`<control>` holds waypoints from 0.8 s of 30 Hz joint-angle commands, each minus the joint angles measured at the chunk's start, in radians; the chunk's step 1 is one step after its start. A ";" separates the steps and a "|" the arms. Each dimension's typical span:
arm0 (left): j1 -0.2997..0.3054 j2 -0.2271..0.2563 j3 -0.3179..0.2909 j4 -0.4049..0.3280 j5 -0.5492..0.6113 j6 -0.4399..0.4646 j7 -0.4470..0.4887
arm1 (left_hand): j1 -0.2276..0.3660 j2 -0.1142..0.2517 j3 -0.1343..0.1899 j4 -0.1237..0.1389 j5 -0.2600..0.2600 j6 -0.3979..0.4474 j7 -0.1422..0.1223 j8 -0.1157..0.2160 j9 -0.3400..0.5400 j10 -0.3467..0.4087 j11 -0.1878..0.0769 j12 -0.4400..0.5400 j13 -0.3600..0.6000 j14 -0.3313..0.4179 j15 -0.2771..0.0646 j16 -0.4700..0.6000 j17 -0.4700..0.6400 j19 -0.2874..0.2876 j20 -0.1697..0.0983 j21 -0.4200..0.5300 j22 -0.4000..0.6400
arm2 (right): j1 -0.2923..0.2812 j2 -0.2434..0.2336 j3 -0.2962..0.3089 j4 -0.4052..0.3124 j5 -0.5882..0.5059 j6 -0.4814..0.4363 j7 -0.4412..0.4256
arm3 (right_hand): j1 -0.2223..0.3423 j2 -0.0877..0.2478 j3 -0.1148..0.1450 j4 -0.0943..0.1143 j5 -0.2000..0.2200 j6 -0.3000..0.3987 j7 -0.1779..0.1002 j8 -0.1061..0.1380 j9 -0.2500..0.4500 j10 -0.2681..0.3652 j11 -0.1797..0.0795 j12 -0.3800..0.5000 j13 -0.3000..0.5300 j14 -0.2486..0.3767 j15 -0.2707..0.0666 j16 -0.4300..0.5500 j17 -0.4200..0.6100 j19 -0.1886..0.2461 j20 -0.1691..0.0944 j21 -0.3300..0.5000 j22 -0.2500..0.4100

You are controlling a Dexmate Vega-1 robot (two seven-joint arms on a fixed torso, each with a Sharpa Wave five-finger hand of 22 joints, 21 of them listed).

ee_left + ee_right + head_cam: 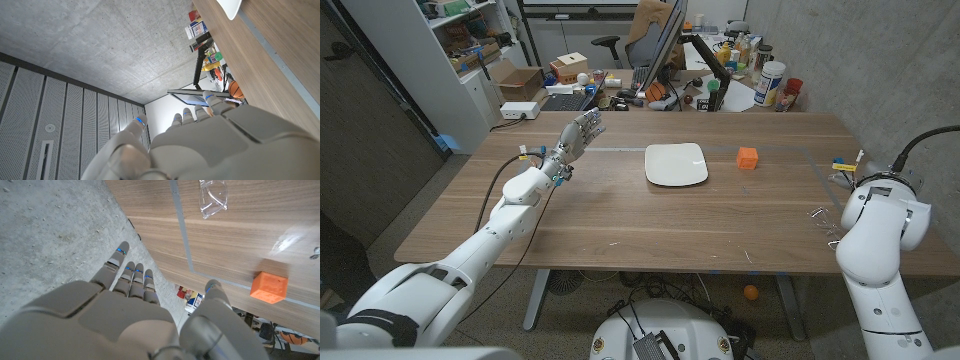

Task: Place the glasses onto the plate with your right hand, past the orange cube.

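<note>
While your right hand (135,315) hovers empty with fingers spread, the glasses (214,197) lie ahead of its fingertips; the orange cube (269,287) sits off beside its thumb; your left hand (576,134) hangs open.

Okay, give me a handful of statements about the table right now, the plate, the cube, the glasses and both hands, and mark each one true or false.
1. The white plate is bare. True.
2. The orange cube sits on the plate. False: it stands on the table beside the plate, on the robot's right.
3. The right hand holds the clear glasses. False: they lie on the table, apart from its open fingers.
4. The left hand holds nothing. True.
5. The left hand rests on the plate. False: it is apart from the plate, on the robot's left.
</note>
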 commanded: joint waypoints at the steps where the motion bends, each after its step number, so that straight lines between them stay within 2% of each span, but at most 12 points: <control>1: -0.006 -0.003 0.000 0.018 -0.001 -0.001 -0.005 | 0.005 0.110 0.002 -0.005 0.004 0.001 0.006 0.003 0.004 -0.011 0.005 0.008 0.004 -0.019 0.003 0.000 0.004 -0.003 0.000 0.004 0.002 | 0.005 -0.018 -0.009 0.033 0.012 -0.015 0.017 | 0.003 -0.005 -0.006 0.002 0.005 0.013 0.004 0.004 0.003 0.009 0.000 0.007 0.005 0.010 0.000 0.001 0.005 0.009 0.002 0.000 0.003; 24: -0.038 -0.021 0.005 0.078 -0.004 -0.008 -0.035 | 0.005 0.110 0.001 -0.004 0.004 0.000 0.006 0.003 0.004 -0.012 0.005 0.008 0.004 -0.020 0.003 0.001 0.004 -0.004 0.000 0.004 0.002 | 0.019 -0.050 -0.035 0.086 0.003 -0.039 0.072 | 0.005 -0.005 -0.011 0.002 0.009 0.018 0.003 0.004 0.003 0.016 -0.001 0.008 0.005 0.020 -0.003 0.002 0.005 0.021 0.001 0.001 0.003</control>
